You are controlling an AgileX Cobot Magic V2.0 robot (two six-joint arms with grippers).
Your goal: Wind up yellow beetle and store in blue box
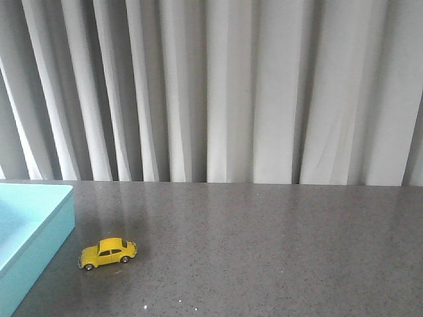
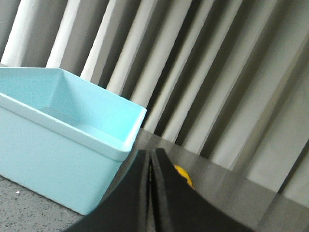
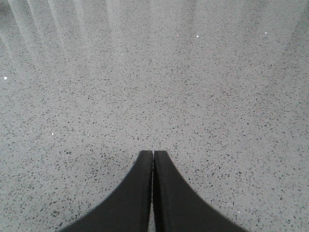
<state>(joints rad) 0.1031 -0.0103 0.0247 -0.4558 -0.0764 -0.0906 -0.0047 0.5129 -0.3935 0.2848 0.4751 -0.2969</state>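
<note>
The yellow beetle (image 1: 108, 253) stands on its wheels on the grey speckled table, just right of the blue box (image 1: 30, 238) at the table's left edge. Neither arm shows in the front view. In the left wrist view my left gripper (image 2: 151, 153) is shut with nothing between its black fingers; a sliver of the yellow beetle (image 2: 184, 175) peeks out behind one finger, and the blue box (image 2: 58, 154) stands close beside it. My right gripper (image 3: 153, 154) is shut and empty over bare tabletop.
The blue box looks empty inside in the left wrist view. A pleated grey curtain (image 1: 231, 86) hangs along the table's far edge. The grey speckled table (image 1: 277, 251) stretches to the right of the beetle.
</note>
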